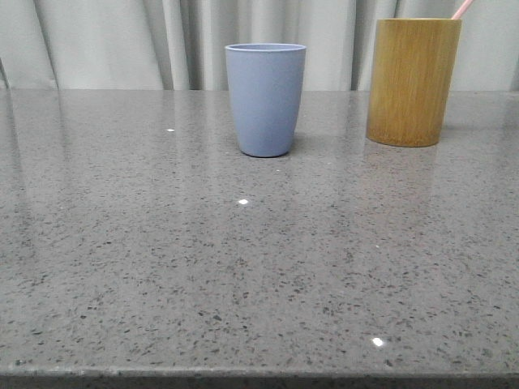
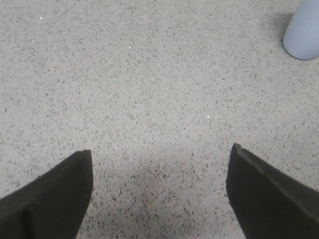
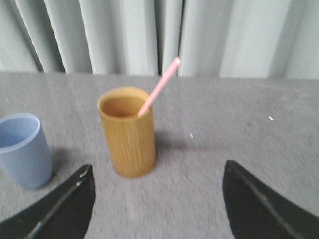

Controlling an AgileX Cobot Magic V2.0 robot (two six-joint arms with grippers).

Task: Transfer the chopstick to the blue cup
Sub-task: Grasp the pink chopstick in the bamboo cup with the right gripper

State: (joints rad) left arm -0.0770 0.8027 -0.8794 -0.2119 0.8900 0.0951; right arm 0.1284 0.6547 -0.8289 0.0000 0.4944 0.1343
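The blue cup (image 1: 265,97) stands upright near the table's far middle; it also shows in the left wrist view (image 2: 303,31) and the right wrist view (image 3: 22,149). To its right stands a tan wooden holder (image 1: 412,81) (image 3: 128,132). The pale pink chopstick (image 3: 159,86) leans in that holder, its tip sticking out above the rim (image 1: 462,8). My left gripper (image 2: 160,164) hangs open over bare tabletop, away from the cup. My right gripper (image 3: 157,174) is open too, a short way in front of the holder, with nothing between its fingers.
The grey speckled tabletop (image 1: 243,267) stretches wide in front of both cups. A pale curtain (image 1: 122,40) hangs behind the table's far edge. The table's front edge runs along the bottom of the front view.
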